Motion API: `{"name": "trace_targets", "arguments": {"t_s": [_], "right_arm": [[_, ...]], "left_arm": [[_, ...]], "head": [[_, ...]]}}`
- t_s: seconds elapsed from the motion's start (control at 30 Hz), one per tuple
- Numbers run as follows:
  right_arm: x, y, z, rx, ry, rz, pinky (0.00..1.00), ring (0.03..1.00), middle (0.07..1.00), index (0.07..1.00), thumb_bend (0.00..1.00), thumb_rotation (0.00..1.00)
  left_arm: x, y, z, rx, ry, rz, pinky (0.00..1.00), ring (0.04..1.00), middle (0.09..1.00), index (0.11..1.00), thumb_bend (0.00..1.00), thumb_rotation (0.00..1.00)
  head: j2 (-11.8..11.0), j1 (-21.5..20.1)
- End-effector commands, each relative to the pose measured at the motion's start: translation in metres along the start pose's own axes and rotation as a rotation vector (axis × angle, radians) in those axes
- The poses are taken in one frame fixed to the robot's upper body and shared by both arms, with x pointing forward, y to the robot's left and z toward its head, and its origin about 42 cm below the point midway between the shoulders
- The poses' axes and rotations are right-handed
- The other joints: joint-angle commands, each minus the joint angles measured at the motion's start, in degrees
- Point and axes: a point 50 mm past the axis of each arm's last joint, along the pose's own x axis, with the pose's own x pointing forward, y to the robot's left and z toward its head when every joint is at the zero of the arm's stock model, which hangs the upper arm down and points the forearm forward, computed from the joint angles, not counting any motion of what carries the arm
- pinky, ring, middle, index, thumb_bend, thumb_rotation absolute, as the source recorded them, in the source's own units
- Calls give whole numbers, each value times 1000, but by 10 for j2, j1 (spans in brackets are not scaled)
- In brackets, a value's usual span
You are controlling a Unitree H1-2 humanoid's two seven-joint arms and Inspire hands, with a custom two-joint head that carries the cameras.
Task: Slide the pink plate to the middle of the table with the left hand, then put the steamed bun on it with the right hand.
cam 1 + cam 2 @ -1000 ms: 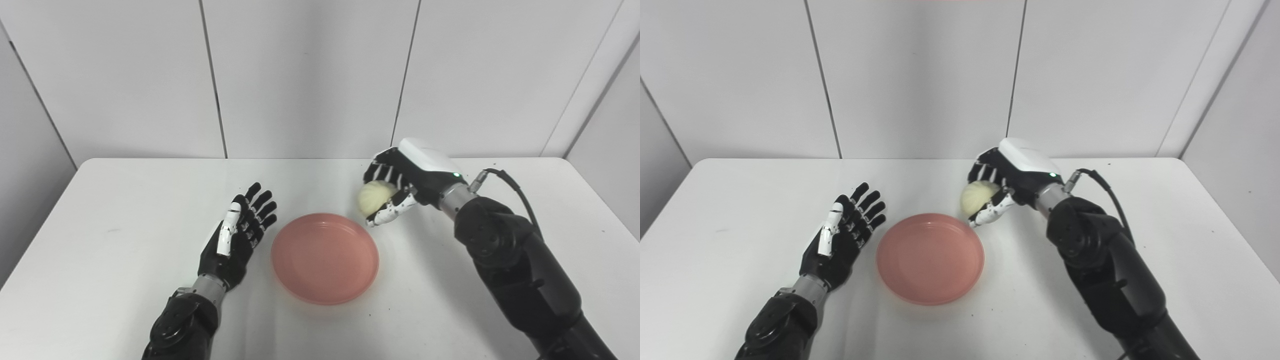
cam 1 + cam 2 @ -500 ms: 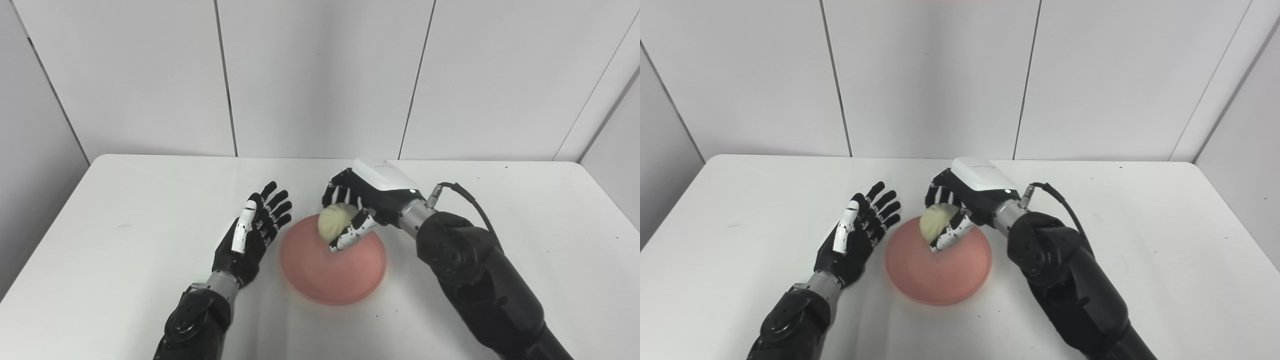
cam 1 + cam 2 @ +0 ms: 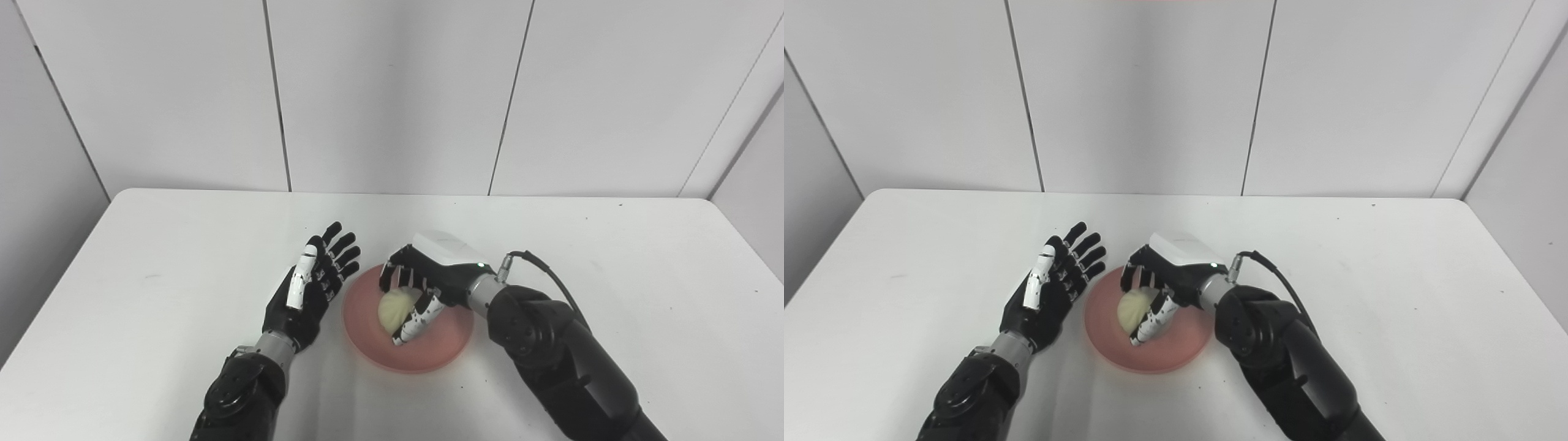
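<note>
I see the pink plate (image 3: 450, 349) mid-tabletop (image 3: 612, 275); my right robot hand (image 3: 422, 285) grips the steamed bun (image 3: 395, 304) low over it, unreleased. Left robot hand (image 3: 312, 288) rests open beside.

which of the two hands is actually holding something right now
The right hand, over the pink plate, with its fingers wrapped around the steamed bun. The left hand beside the plate is open and empty, fingers spread.

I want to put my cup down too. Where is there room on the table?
The table is bare to the right of the right hand, along the back edge, and to the left of the open left hand. The middle is crowded: pink plate, steamed bun and both hands.
</note>
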Motion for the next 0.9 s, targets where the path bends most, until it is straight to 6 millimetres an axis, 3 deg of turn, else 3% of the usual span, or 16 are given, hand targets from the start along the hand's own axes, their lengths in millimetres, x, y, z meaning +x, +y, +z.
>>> {"name": "trace_targets", "arguments": {"t_s": [0.0,0.43,0.63,0.67,0.73,0.8,0.87], "right_arm": [[3,-15,10,-48,-45,-65,270,364,409,534,517,0],[20,9,-6,-76,-8,-43,291,382,412,534,518,0],[17,9,0,-129,2,-47,317,414,431,544,518,4],[16,7,1,-145,1,-42,388,504,560,557,546,105],[11,1,6,-169,3,-29,486,642,732,728,680,308],[7,-5,12,-181,11,-16,502,666,763,756,703,348],[2,-10,18,-194,19,-3,467,660,811,823,758,459]], "left_arm": [[-27,11,-50,-36,255,76,938,934,944,952,444,1000],[-27,10,-49,-40,253,74,943,937,948,955,436,1000],[-27,9,-48,-39,254,72,944,940,951,958,436,1000],[-27,9,-49,-38,255,72,941,939,950,958,436,1000],[-26,9,-49,-41,257,77,937,937,945,953,439,1000],[-27,9,-49,-47,257,82,936,936,944,952,440,1000],[-27,8,-49,-52,254,86,928,926,933,936,443,1000]], "head": [[1,0],[4,0],[6,1],[6,1],[6,1],[6,1],[6,1]]}}
